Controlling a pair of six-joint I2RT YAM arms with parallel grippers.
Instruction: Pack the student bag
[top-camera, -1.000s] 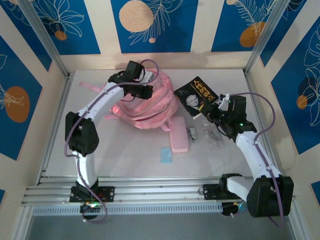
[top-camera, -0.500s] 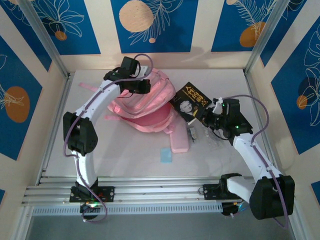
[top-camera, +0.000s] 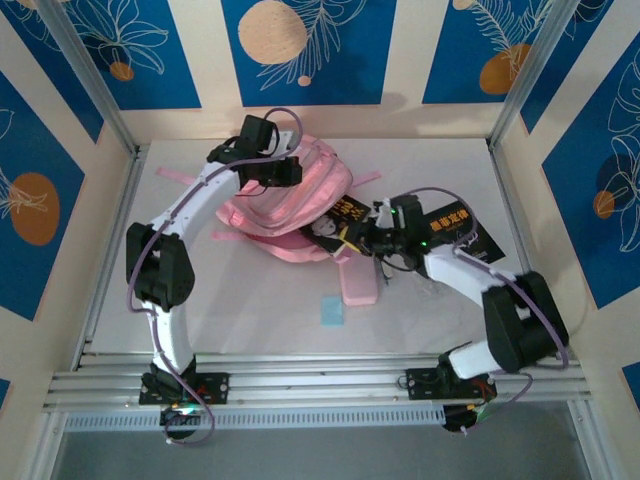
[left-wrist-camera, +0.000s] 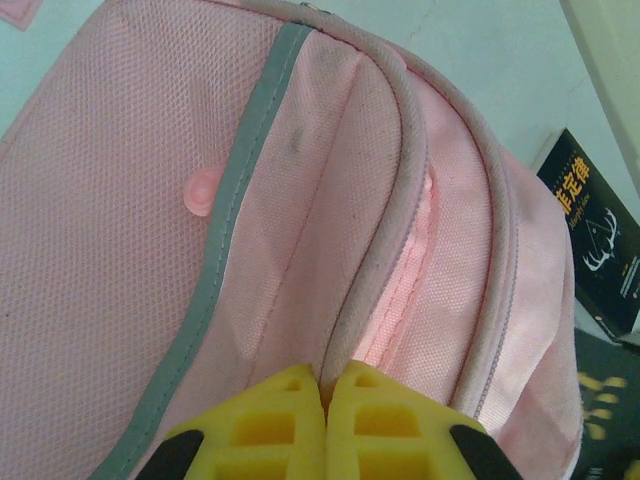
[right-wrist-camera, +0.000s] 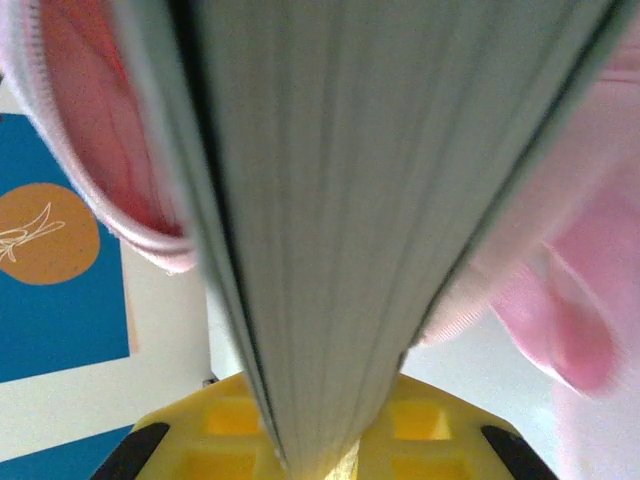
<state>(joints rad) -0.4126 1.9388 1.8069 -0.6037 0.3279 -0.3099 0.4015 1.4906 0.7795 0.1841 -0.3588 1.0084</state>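
From above, the student bag (top-camera: 308, 192) lay on its side on the far part of the table (top-camera: 250, 295), a little left of centre. Its long axis ran left to right, with the right end swung slightly farther away. Its darker pink mouth faced near and right. The right gripper (top-camera: 372, 232) reached in from the right, holding a black book (top-camera: 335, 222) whose leading end sat at that mouth. A pink pencil case (top-camera: 357, 285) lay just near of the bag. A second black cover with yellow lettering (top-camera: 455, 222) lay under the right arm, and whether it was a separate volume could not be told.

The left wrist camera added what the overhead view hid. The left gripper (left-wrist-camera: 325, 405) had its yellow fingers (left-wrist-camera: 275, 425) pressed together on a ridge of pink piping, pinching the bag's fabric beside the zipper.

The right wrist camera looked along the book's pale page edges (right-wrist-camera: 340, 200). The yellow fingers clamped the book from both sides, and blurred pink bag fabric (right-wrist-camera: 90, 120) curved around it on the left and right.
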